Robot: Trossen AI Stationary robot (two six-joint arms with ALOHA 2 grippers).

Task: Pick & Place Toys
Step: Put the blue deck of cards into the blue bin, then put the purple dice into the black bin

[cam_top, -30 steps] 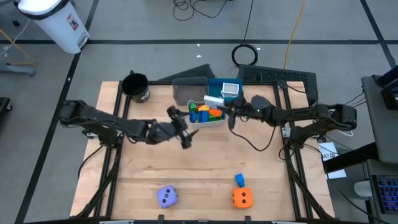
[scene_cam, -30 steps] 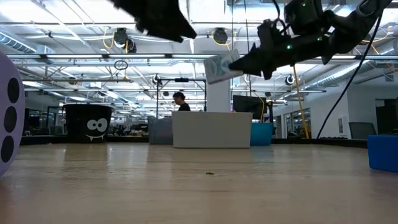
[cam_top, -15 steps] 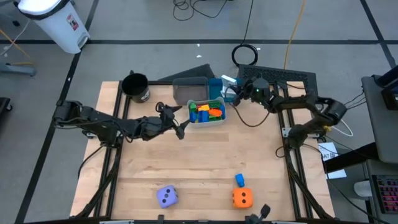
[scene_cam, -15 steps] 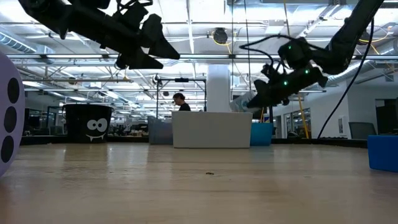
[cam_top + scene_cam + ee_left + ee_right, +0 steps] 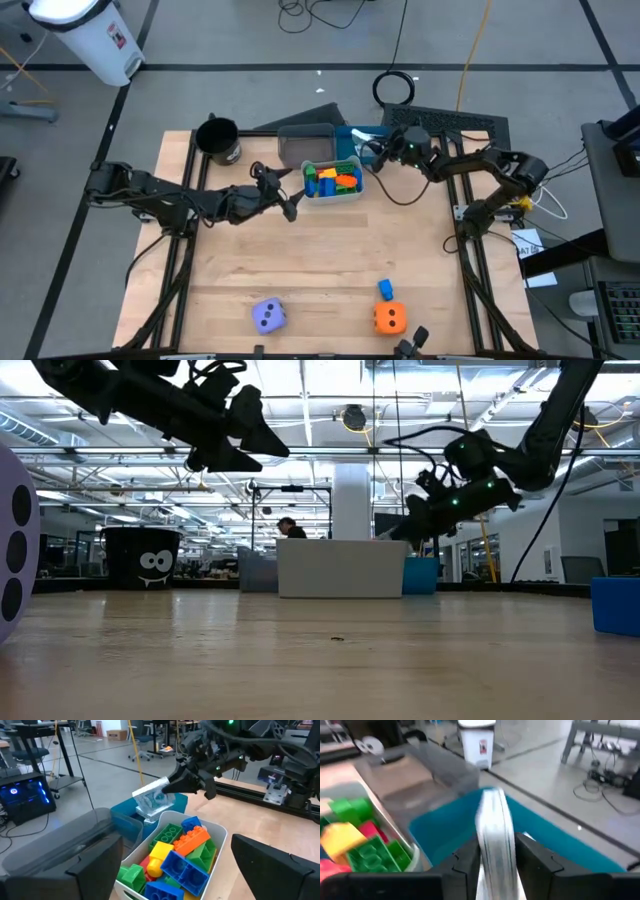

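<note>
My right gripper [image 5: 377, 150] is shut on a small stack of white green-printed cards [image 5: 151, 796], held just above the blue bin [image 5: 555, 845] at the far side. My left gripper [image 5: 288, 203] hangs open beside the white bin [image 5: 333, 182], which is full of coloured blocks [image 5: 175, 855]; its fingers stand wide on either side of the bin in the left wrist view and touch nothing. On the table near the front edge sit a purple die [image 5: 268, 316], an orange die [image 5: 389, 318] and a blue block [image 5: 385, 289]. My right gripper pinches the cards between its two fingers [image 5: 470, 857], at the end nearest the gripper [image 5: 494, 851]. The fingers come nearly level from the table's right, slanting a little down. The stack sticks out past the fingertips, tilted, its free end [image 5: 145, 795] clear above the blue bin.
A grey bin [image 5: 305, 146] stands behind the white bin, next to the blue one. A black cup [image 5: 218, 140] stands at the far left. Bare wood lies between the bins and the dice. In the low view the purple die [image 5: 15, 550] fills the left edge.
My right gripper has carried the cards from above the white bin toward the table's far edge and down, to just above the blue bin. My left gripper has sunk a little and rolled about its own line, then kept still, staying open.
</note>
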